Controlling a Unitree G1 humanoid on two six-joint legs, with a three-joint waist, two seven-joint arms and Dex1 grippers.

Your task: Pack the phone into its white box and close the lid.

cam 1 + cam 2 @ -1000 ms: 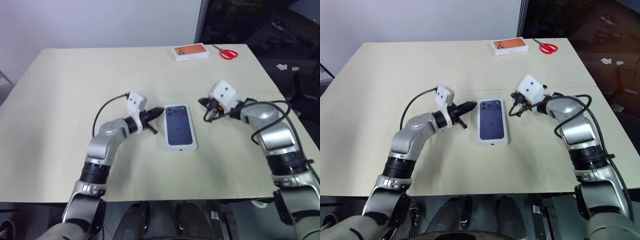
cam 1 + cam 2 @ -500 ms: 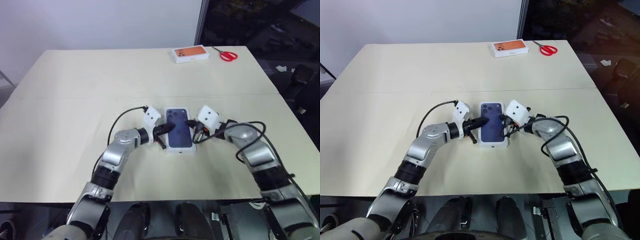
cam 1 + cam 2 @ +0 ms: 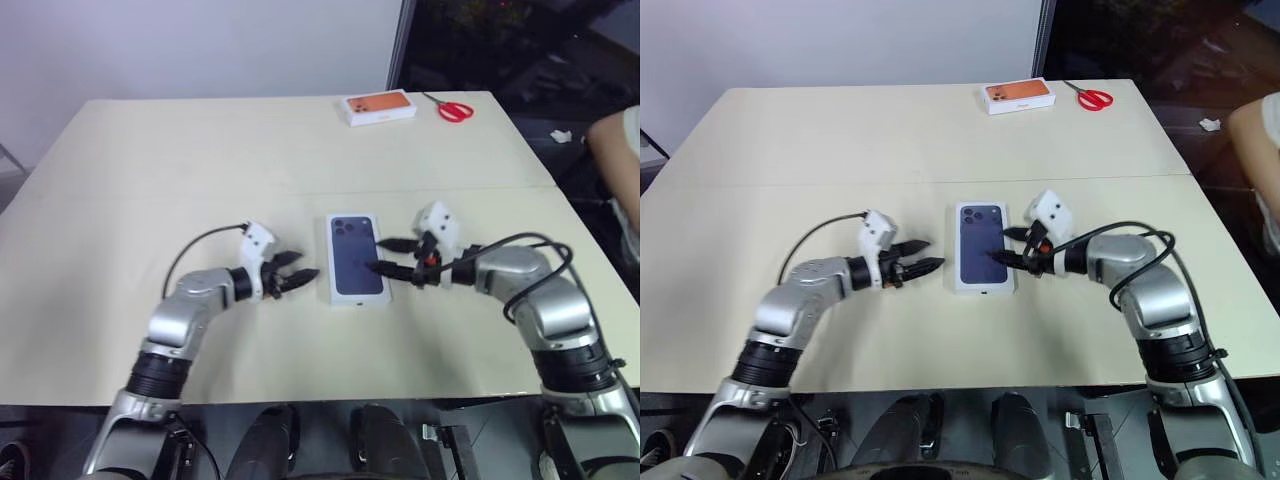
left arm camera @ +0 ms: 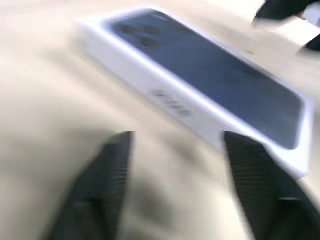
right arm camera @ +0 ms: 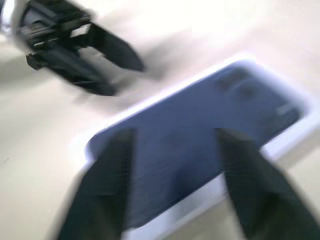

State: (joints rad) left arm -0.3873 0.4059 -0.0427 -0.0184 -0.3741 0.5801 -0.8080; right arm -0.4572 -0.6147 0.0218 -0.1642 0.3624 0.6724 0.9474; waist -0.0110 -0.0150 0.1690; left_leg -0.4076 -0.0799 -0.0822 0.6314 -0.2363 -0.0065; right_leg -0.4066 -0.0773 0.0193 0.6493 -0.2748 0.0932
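Flanking closed white box (image 3: 356, 262), lid (image 3: 981, 243) seated, mid-tabletop (image 3: 150, 180): left gripper (image 3: 292, 272) spread, just beside box; right gripper (image 3: 1006, 250) spread, lower finger over lid edge. Phone judged inside, unseen. Risk: box nudged askew if finger drags lid on withdrawal.

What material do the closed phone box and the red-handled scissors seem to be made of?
The lid covering the white box looks like smooth white cardboard with a printed, slightly glossy dark blue phone picture on top. The scissors seem to have red plastic handles; the blades are too small to judge.
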